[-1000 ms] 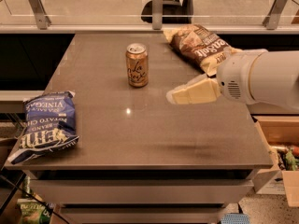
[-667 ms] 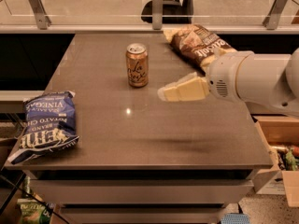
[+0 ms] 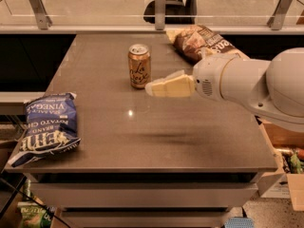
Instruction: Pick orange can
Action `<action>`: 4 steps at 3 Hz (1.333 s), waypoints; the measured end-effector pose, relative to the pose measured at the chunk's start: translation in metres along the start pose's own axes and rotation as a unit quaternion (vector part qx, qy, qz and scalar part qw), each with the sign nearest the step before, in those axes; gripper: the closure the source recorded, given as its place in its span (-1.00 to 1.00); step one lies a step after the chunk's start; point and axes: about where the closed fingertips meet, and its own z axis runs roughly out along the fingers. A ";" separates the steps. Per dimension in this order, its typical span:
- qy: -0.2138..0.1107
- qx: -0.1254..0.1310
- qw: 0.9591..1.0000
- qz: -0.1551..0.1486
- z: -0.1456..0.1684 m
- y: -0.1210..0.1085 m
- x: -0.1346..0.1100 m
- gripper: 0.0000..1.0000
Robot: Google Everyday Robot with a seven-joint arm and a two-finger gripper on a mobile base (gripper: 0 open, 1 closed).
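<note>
The orange can [image 3: 139,65] stands upright on the grey table [image 3: 156,141], toward the back and left of centre. It is slim and copper-orange with dark cursive lettering and a silver top. My gripper [image 3: 156,87] reaches in from the right on a white arm. Its cream fingers [image 3: 171,86] point left, with the tip just right of the can's lower part and in front of it. The gripper holds nothing.
A blue chip bag [image 3: 46,126] lies at the table's front left edge. A brown chip bag [image 3: 202,41] lies at the back right, partly behind my arm. A glass railing [image 3: 156,6] runs behind the table. Boxes [image 3: 285,170] stand on the floor at the right.
My gripper has moved left toward the orange can. The can and both bags have not moved.
</note>
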 end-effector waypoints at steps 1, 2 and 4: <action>-0.024 -0.010 1.000 0.016 0.021 0.005 -0.001 -1.00; -0.044 -0.019 0.998 0.028 0.041 0.006 -0.001 -1.00; -0.065 -0.039 0.997 0.033 0.086 0.005 -0.006 -1.00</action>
